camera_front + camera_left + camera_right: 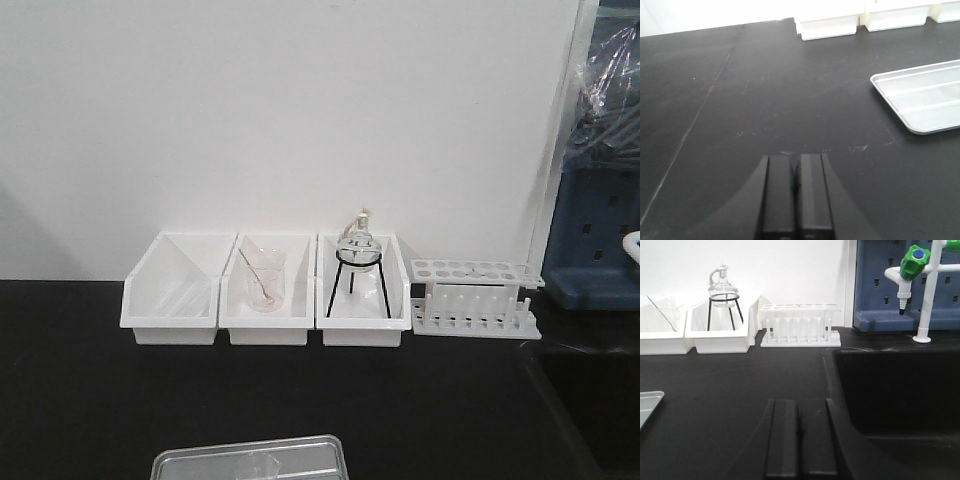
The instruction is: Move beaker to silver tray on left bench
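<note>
The left pincer [796,190] hangs low over the black bench [80,380], off to the left of the silver tray [190,466]. Its two fingers are pressed together with nothing between them. The tray lies near the bench's front edge, long axis running left to right. In it I can make out a faint clear shape that I take for the beaker [258,464], standing upright about mid-tray. It is cut by the bottom of the front view, so I cannot be sure.

Behind the tray, against the wall, stand three white bins [170,325]. The middle one holds a beaker with a rod [265,280], and the one right of it holds a flask on a tripod [358,250]. Further right is a test-tube rack [470,300].

To the right of the tray the right pincer [800,440] is likewise clenched on nothing. Only a corner of the tray shows at the left edge of its view, so the left arm looks nearer. If that shape is the beaker, the move appears done.
</note>
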Controlling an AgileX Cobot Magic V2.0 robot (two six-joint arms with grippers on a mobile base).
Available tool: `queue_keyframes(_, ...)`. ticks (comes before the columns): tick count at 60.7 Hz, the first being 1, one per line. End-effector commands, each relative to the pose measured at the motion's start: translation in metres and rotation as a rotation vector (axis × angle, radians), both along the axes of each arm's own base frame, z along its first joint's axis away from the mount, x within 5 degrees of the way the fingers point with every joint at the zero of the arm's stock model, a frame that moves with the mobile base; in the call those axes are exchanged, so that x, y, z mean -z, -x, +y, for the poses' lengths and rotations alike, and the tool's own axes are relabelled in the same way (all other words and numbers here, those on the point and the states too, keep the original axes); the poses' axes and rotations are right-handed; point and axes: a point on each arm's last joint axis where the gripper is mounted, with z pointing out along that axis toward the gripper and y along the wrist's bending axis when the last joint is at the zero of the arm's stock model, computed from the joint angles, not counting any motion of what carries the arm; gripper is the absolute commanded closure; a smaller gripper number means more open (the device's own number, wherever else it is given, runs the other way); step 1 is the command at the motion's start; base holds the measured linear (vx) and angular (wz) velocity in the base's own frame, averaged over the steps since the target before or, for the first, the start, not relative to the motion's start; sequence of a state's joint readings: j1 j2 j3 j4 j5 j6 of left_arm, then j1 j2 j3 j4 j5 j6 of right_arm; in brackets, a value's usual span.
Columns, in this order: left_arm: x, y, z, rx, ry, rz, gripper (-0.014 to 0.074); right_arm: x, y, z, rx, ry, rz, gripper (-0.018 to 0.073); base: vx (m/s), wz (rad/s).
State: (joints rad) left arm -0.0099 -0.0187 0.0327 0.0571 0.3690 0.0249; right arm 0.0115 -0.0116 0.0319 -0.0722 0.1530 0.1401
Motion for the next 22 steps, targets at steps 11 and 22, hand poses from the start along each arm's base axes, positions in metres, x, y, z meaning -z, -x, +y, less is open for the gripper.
queue_keyframes(11, -0.0002, -0.0017, -0.0007, 0.009, 0.005, -0.061, 0.0595, -0.0071, 0.0003, 0.0003, -0.002, 0.02, -0.095, 0.0573, 0.0, 0.0)
queue_keyframes(22, -0.0002, -0.0017, -0.0007, 0.009, 0.005, -0.061, 0.0595, -0.0071, 0.0003, 0.0003, -0.002, 0.02, -0.095, 0.0573, 0.0, 0.0)
